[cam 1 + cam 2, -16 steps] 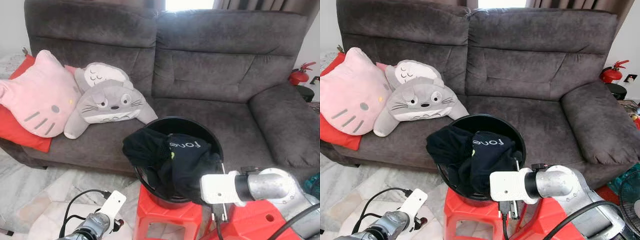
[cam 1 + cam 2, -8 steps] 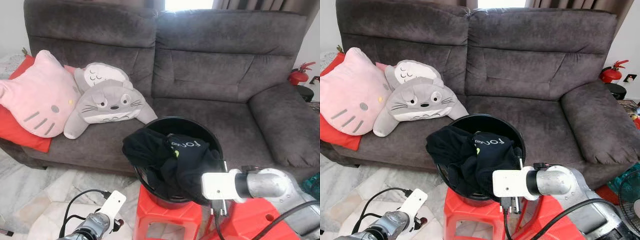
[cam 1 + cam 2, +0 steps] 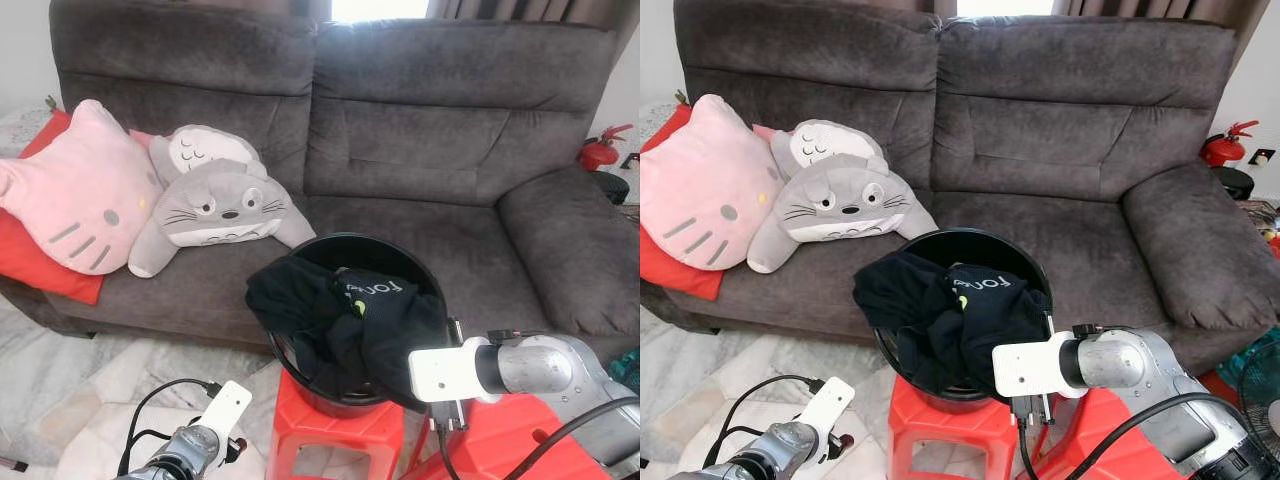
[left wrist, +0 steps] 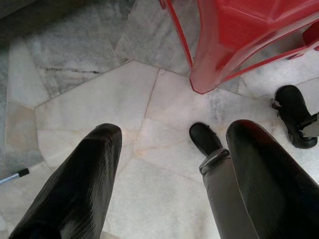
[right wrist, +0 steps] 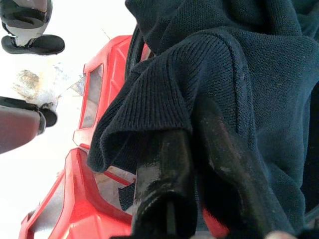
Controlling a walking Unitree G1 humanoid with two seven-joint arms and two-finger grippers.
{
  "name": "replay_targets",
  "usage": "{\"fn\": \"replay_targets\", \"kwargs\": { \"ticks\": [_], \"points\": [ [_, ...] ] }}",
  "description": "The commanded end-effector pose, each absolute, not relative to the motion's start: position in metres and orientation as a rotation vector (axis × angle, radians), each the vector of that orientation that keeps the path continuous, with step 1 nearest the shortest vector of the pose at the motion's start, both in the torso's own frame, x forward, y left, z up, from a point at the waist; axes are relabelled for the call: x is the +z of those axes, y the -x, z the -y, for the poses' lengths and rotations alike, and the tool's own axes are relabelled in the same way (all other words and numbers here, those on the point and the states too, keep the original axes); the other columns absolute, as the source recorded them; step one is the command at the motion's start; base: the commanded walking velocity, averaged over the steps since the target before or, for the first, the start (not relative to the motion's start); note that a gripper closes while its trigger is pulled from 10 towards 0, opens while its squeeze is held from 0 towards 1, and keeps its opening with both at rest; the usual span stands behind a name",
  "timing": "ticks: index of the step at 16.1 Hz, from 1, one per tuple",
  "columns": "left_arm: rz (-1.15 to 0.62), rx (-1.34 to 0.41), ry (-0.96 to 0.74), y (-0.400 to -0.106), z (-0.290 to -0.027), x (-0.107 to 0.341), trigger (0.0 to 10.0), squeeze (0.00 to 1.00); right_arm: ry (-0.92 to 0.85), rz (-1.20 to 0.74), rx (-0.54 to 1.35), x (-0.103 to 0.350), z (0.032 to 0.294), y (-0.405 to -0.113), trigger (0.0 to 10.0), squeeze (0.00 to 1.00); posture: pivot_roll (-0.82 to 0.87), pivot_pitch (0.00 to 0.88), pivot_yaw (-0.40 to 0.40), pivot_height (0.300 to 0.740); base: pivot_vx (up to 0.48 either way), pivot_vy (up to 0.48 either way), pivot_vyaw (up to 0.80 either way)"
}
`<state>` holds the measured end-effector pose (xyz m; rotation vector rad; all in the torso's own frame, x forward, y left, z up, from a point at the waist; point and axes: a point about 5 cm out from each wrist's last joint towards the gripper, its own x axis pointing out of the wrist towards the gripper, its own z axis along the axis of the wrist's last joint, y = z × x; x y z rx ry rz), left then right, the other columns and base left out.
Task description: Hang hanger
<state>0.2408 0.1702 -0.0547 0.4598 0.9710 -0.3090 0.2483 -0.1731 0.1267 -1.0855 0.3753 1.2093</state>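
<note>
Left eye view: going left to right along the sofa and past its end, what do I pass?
Red cushion → pink cat pillow → grey plush toy → black bucket holding dark clothes → sofa armrest → red fire extinguisher.

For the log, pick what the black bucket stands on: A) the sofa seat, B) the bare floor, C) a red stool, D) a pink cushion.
C: the bucket, with dark clothes draped over its rim, stands on a red stool in front of the sofa.
</note>
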Motion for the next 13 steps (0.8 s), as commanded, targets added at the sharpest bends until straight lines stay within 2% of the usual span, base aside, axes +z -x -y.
{"fn": "replay_targets", "kwargs": {
  "ticks": [1,4,5,6,7,8,9,13],
  "points": [
    [-0.976,-0.314,-0.478,-0.241,-0.171,-0.055,10.0,0.00,1.100,-0.374,1.203,0.127,0.174,-0.250,0.0,0.00,-0.20,0.000,-0.036,0.740,0.000,0.000,0.00],
    [-0.976,-0.313,-0.478,-0.240,-0.171,-0.055,10.0,0.00,1.093,-0.348,1.199,0.129,0.170,-0.253,0.0,0.00,-0.20,0.000,-0.036,0.740,0.000,0.000,0.00],
    [-0.976,-0.313,-0.479,-0.240,-0.171,-0.055,10.0,0.00,1.082,-0.338,1.198,0.131,0.169,-0.253,0.0,0.55,-0.20,0.000,-0.036,0.740,0.000,0.000,0.00],
    [-0.976,-0.313,-0.479,-0.240,-0.171,-0.055,10.0,0.00,1.080,-0.334,1.196,0.132,0.168,-0.253,0.0,0.99,-0.20,0.000,-0.036,0.740,0.000,0.000,0.00],
    [-0.976,-0.314,-0.479,-0.240,-0.171,-0.055,10.0,0.00,1.073,-0.331,1.191,0.132,0.169,-0.254,2.0,1.00,-0.20,0.000,-0.036,0.740,0.000,0.000,0.00],
    [-0.976,-0.314,-0.479,-0.240,-0.171,-0.055,10.0,0.00,1.073,-0.327,1.187,0.133,0.168,-0.254,3.6,1.00,-0.20,0.000,-0.036,0.740,0.000,0.000,0.00],
    [-0.976,-0.314,-0.479,-0.240,-0.171,-0.055,10.0,0.00,1.069,-0.324,1.184,0.134,0.168,-0.255,10.0,1.00,-0.20,0.000,-0.036,0.740,0.000,0.000,0.00],
    [-0.978,-0.317,-0.480,-0.240,-0.170,-0.055,10.0,0.00,1.057,-0.320,1.177,0.137,0.168,-0.252,10.0,1.00,-0.20,0.000,-0.036,0.740,0.000,0.000,0.00]
  ]
}}
